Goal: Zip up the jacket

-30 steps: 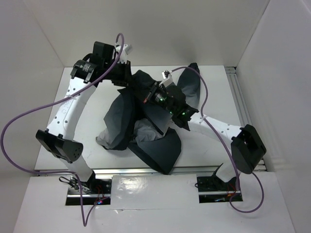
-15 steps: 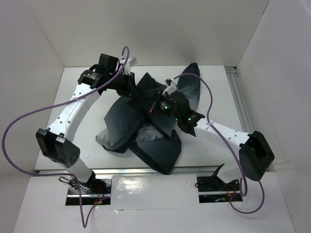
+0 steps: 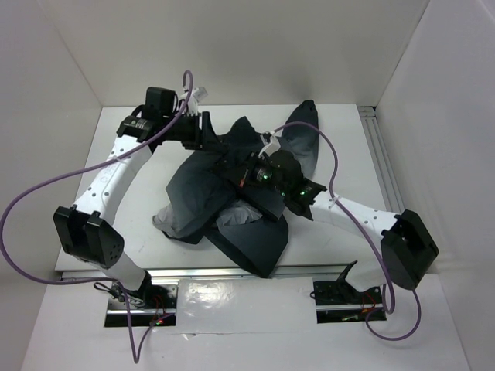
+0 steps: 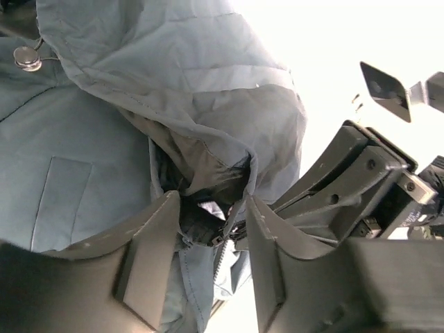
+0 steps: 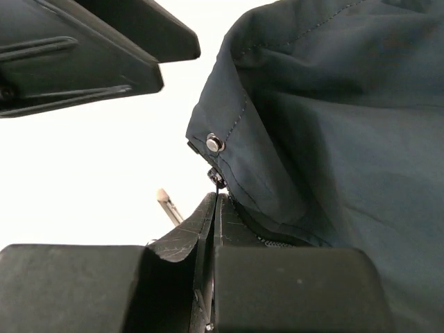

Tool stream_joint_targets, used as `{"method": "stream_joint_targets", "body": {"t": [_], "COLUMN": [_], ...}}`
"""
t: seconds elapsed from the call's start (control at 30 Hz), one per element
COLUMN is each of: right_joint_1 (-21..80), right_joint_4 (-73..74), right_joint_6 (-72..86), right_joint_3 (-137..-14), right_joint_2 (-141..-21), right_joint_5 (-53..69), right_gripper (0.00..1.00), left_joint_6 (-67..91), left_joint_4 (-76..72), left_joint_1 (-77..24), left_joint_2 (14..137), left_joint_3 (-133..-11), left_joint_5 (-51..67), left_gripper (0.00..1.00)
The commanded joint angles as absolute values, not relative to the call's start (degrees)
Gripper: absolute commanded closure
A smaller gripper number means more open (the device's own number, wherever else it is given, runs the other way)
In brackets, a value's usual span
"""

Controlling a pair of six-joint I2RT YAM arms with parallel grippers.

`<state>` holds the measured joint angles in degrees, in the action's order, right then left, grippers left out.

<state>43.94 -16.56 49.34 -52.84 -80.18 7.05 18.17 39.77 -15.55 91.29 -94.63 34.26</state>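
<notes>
Beneath it all, the counter (image 3: 340,224): flat, smooth and white, closed in by plain white walls.
Jacket (image 3: 197,189): you have it crumpled in a heap at mid-counter, between the two arms. It is soft, matte, dark charcoal cloth in deep folds. A paler grey patch shows at its near left side, and a rounded lobe reaches toward the far right.
Jacket cloth close up (image 4: 139,90): a thin woven shell, lightly creased, with stitched seams and a squared pocket outline.
Left claw (image 4: 211,222): hard matte-black fingers, blocky, scuffed at the edges. They stand apart, with a bunched fold of the jacket's far edge sitting in the gap.
Right claw (image 5: 216,208): flat black fingers pressed together and clamped on the zipper pull at the jacket's front edge. A small dark piece pokes out just above the tips.
Zipper (image 4: 220,253): a narrow run of fine teeth along the hem, hanging between your left fingers. The right wrist view shows a short stretch beside the closed tips.
Snap (image 5: 214,143): a small, round, shiny metal stud on the hem, just above the right claw.
</notes>
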Motion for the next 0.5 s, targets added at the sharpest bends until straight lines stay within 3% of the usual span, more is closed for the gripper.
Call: {"method": "stream_joint_targets", "body": {"t": [0.0, 0.13, 0.23, 0.47], "right_joint_1": [44.2, 44.2, 43.7, 43.7], "right_joint_4": [-16.7, -16.7, -16.2, -16.2], "right_joint_6": [48.2, 48.2, 48.2, 48.2], "right_joint_3": [-52.3, -51.8, -51.8, -51.8], "right_joint_2": [-77.5, -77.0, -76.5, -76.5], "right_joint_5": [8.1, 8.1, 8.1, 8.1], "right_gripper": [1.00, 1.00, 1.00, 1.00], "left_joint_6": [18.5, 16.6, 15.0, 9.1], "left_joint_4": [34.6, 34.0, 34.0, 34.0], "left_joint_1": [-14.9, -14.4, -14.4, -15.6], "left_joint_2": [88.2, 87.6, 87.6, 87.1], "left_joint_3": [-93.3, -90.6, -89.2, -87.4], "left_joint_5": [39.6, 41.0, 43.8, 44.1], "left_gripper": [0.44, 0.36, 0.24, 0.23]}}
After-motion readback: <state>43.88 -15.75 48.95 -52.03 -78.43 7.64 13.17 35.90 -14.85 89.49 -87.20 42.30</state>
